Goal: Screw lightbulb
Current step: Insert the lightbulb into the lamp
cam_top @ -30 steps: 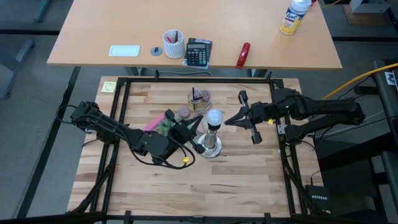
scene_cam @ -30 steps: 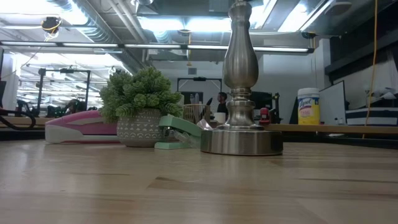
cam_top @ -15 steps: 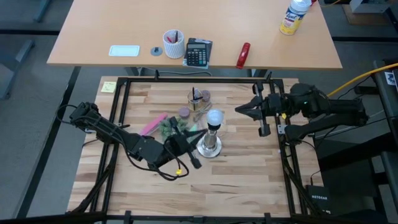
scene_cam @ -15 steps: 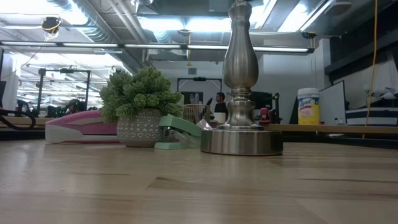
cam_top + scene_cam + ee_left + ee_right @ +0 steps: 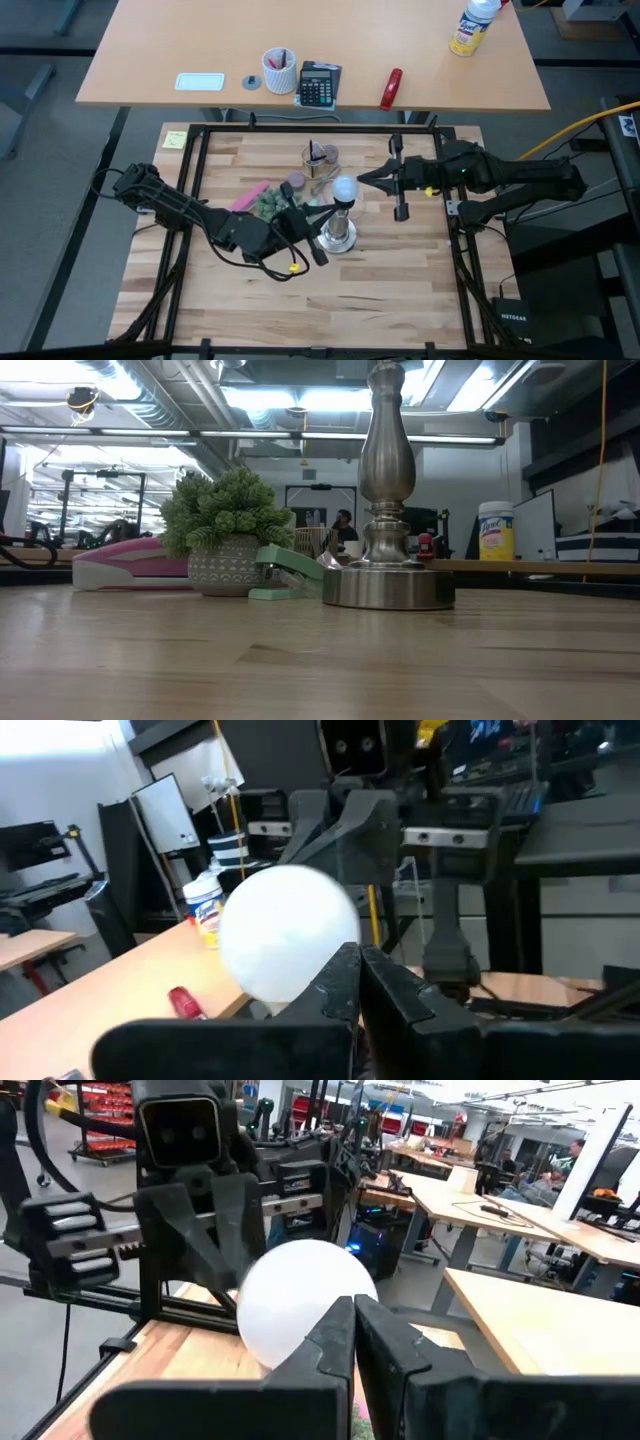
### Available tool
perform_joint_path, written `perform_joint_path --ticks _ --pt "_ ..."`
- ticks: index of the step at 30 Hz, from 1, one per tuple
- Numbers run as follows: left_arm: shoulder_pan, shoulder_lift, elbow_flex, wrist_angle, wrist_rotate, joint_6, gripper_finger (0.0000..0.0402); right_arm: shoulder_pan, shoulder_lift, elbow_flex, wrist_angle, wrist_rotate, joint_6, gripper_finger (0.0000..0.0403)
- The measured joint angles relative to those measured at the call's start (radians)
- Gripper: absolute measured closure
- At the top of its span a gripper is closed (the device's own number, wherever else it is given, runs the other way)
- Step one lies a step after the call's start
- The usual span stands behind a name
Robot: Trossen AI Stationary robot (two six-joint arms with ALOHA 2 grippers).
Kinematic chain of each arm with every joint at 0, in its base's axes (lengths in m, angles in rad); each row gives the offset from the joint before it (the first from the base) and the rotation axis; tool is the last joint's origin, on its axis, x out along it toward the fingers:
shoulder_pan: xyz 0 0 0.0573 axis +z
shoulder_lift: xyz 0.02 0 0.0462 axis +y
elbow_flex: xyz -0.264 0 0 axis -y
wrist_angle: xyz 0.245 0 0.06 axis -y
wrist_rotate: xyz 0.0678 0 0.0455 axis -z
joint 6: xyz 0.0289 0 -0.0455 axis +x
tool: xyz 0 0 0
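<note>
Frosted white globe lightbulb (image 5: 345, 187) seated atop the silver round-based stand (image 5: 337, 234) on the wooden surface (image 5: 400, 280). Left hand (image 5: 322, 213) and right hand (image 5: 366, 180) flank it, both pinched closed, empty. Risk: closed fingers nudging the bulb could tip the stand or cross-thread the base.

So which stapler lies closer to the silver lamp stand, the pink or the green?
The mint-green stapler; it lies right by the silver stand's base, while the pink stapler sits beyond the potted plant.
</note>
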Motion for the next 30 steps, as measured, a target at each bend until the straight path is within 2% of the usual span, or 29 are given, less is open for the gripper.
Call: perform_joint_path --ticks 9,21,27,30 --pt "0.003 0.000 0.000 -0.013 -0.059 0.019 0.0400 0.000 0.000 0.000 -0.003 -0.126 0.043 0.0386" --pt "0.004 0.000 0.000 -0.013 -0.162 0.047 0.0400 0.000 0.004 0.000 -0.024 -0.206 0.083 0.0386" --pt "-0.019 0.000 0.000 -0.011 -0.164 0.053 0.0400 0.000 -0.030 0.000 -0.023 -0.210 0.082 0.0386" --pt "-0.029 0.000 0.000 -0.011 -0.164 0.055 0.0400 0.000 -0.052 0.000 -0.013 -0.171 0.065 0.0386"
